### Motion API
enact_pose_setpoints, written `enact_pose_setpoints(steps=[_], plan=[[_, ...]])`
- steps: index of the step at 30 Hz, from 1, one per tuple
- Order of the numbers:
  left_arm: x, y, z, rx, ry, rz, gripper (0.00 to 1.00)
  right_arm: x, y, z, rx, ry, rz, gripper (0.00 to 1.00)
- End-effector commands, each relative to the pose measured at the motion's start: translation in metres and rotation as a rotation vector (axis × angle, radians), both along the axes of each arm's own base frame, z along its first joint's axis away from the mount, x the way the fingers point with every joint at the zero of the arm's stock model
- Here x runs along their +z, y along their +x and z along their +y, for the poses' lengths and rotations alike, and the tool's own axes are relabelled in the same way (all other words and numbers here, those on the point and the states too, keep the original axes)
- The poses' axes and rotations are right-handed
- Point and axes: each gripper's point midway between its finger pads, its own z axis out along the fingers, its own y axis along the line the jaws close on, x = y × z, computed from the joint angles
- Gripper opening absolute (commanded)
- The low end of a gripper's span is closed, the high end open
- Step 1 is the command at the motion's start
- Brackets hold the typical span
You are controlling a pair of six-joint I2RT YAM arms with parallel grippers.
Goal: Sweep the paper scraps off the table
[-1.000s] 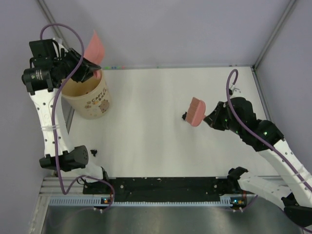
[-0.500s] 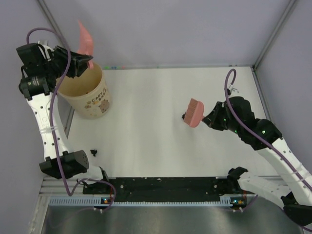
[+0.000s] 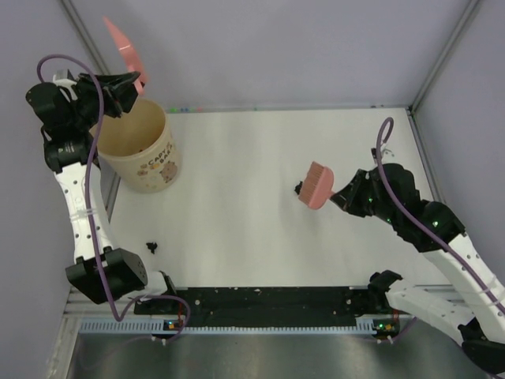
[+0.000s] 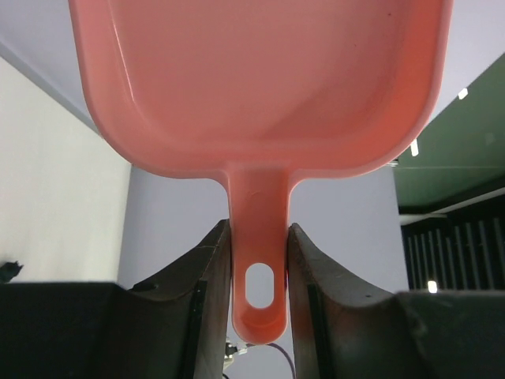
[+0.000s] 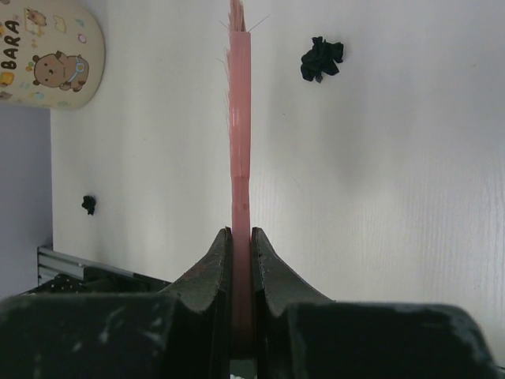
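Note:
My left gripper (image 3: pixel 125 81) is shut on the handle of the pink dustpan (image 3: pixel 123 43) and holds it high above the far left rim of the cup. In the left wrist view my fingers (image 4: pixel 207 276) clamp the dustpan's handle (image 4: pixel 258 260), and the pan (image 4: pixel 260 79) looks empty. My right gripper (image 3: pixel 341 194) is shut on a pink brush (image 3: pixel 317 184) right of the table's middle. One black paper scrap (image 3: pixel 299 189) lies on the table below the raised brush; it also shows in the right wrist view (image 5: pixel 321 58). Another scrap (image 3: pixel 151 247) lies near the front left, small in the right wrist view (image 5: pixel 88 204).
A cream cartoon-printed cup (image 3: pixel 146 150) stands at the far left of the white table (image 3: pixel 237 221), with dark bits inside. It also shows in the right wrist view (image 5: pixel 51 51). A black strip (image 3: pixel 260 298) runs along the near edge. Grey-lilac walls close in the back and sides.
My left arm has lifted the dustpan up and to the left, away from the cup's mouth. The right gripper and brush have hardly moved.

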Motion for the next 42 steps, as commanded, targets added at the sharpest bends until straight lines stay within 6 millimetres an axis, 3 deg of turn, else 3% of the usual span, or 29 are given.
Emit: enact_pose_setpoints(steps=[1,7,12,19,23,27,34,38,42], plan=[[0.056,-0.021,-0.006,-0.014,-0.023,-0.203,0.0,0.008,-0.001,-0.002,-0.015,0.033,-0.029,0.0],[0.048,-0.024,-0.007,0.007,0.059,-0.173,0.0,0.022,0.01,-0.007,-0.026,-0.017,-0.097,0.0],[0.04,-0.035,-0.014,0.014,0.182,-0.142,0.0,0.039,0.038,-0.012,-0.058,-0.139,-0.152,0.0],[0.012,-0.057,-0.038,-0.005,0.338,-0.052,0.0,0.026,0.089,-0.02,-0.036,-0.48,-0.132,0.0],[-0.026,-0.078,-0.076,-0.089,0.483,0.011,0.0,0.0,0.119,-0.023,-0.031,-0.618,-0.089,0.0],[-0.086,-0.111,-0.102,-0.173,0.617,0.121,0.0,-0.027,0.146,-0.016,0.003,-0.664,-0.039,0.0],[-0.165,-0.158,-0.11,-0.269,0.719,0.252,0.0,-0.079,0.163,0.012,0.179,-0.699,0.046,0.0],[-0.19,-0.176,-0.106,-0.296,0.756,0.31,0.0,-0.091,0.161,0.028,0.264,-0.657,0.058,0.0],[-0.205,-0.186,-0.104,-0.31,0.772,0.332,0.0,-0.091,0.153,0.047,0.361,-0.578,0.057,0.0]])
